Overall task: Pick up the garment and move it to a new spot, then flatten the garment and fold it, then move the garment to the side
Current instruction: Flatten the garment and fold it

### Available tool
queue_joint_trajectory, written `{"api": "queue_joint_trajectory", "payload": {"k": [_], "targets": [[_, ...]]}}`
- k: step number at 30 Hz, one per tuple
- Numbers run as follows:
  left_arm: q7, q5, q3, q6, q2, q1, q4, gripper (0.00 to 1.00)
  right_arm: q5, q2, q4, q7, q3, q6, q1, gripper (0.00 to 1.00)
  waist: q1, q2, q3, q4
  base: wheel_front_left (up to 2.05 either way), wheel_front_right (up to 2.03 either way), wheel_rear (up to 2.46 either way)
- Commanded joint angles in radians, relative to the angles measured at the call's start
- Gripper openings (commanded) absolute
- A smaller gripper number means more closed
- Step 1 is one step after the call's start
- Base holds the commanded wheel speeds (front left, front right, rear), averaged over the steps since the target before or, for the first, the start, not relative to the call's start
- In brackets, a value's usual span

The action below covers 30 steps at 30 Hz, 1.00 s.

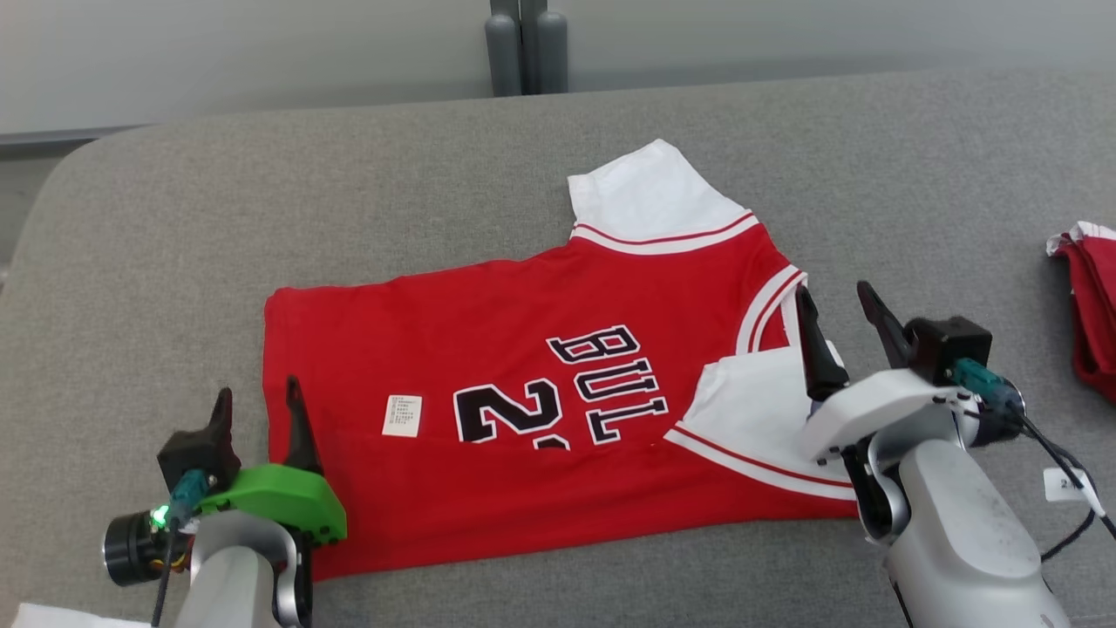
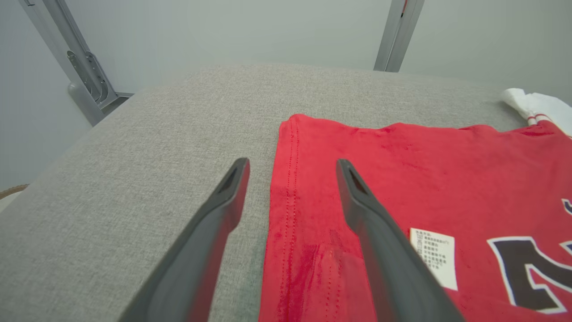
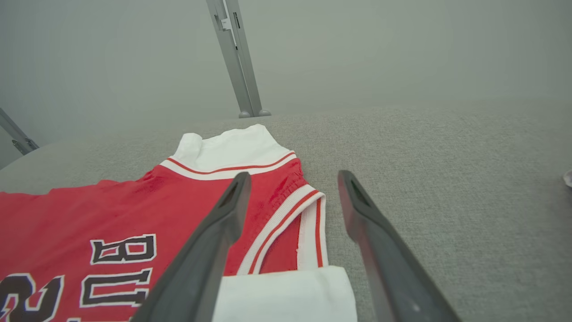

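Note:
The garment [image 1: 523, 349], a red jersey with white sleeves and dark lettering, lies spread on the grey padded surface [image 1: 174, 218], its near edge folded over onto itself. My left gripper [image 1: 259, 388] stands open at the garment's left hem, holding nothing. In the left wrist view the left gripper [image 2: 292, 162] straddles the hem of the garment [image 2: 402, 156], one finger over cloth and one over grey fabric. My right gripper [image 1: 831, 292] is open at the collar end, above the near white sleeve [image 1: 758, 410]. In the right wrist view the right gripper [image 3: 294, 174] hangs empty over the neckline of the garment [image 3: 89, 210].
Another red cloth [image 1: 1090, 305] lies bunched at the surface's right edge. Grey metal posts [image 1: 526, 44] stand behind the far edge. A white tag [image 1: 1065, 484] hangs on the right arm's cable. Something white [image 1: 52, 615] shows at the bottom left corner.

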Motion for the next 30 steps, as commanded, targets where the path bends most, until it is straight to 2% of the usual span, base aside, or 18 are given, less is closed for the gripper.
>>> {"api": "queue_joint_trajectory", "payload": {"k": [1, 12, 20, 21, 22, 24, 30], "targets": [[0.001, 0.010, 0.011, -0.010, 0.010, -0.038, 0.026, 1.00, 0.010, 0.001, 0.011, -0.003, 0.009, -0.002, -0.029, 1.00, 0.0000, 0.0000, 0.053, -0.011, 0.00, 0.00, 0.00], [0.001, 0.035, 0.031, -0.051, 0.057, -0.290, 0.249, 1.00, 0.002, 0.003, 0.088, -0.003, 0.067, -0.002, -0.218, 1.00, 0.0000, 0.0000, 0.165, -0.019, 0.00, 0.00, 0.00], [0.001, 0.040, 0.031, -0.054, 0.067, -0.407, 0.355, 1.00, 0.006, 0.000, 0.115, -0.003, 0.094, -0.002, -0.298, 1.00, 0.0000, 0.0000, 0.219, -0.014, 0.00, 0.00, 0.00], [0.001, 0.039, 0.033, -0.052, 0.068, -0.412, 0.364, 0.91, 0.008, -0.002, 0.119, -0.003, 0.097, -0.002, -0.307, 1.00, 0.0000, 0.0000, 0.224, -0.014, 0.00, 0.00, 0.00], [0.001, 0.040, 0.033, -0.053, 0.067, -0.417, 0.371, 0.68, 0.008, -0.005, 0.126, -0.003, 0.102, -0.002, -0.318, 1.00, 0.0000, 0.0000, 0.229, -0.012, 0.00, 0.00, 0.00], [0.001, 0.042, 0.032, -0.057, 0.063, -0.425, 0.375, 0.00, 0.011, -0.012, 0.140, -0.003, 0.107, -0.002, -0.343, 1.00, 0.0000, 0.0000, 0.237, -0.008, 0.00, 0.00, 0.00], [0.001, 0.058, 0.007, -0.072, 0.035, -0.436, 0.341, 0.00, 0.009, -0.053, 0.231, -0.003, 0.124, -0.002, -0.446, 1.00, 0.0000, 0.0000, 0.269, 0.036, 0.00, 0.00, 0.00]]}}
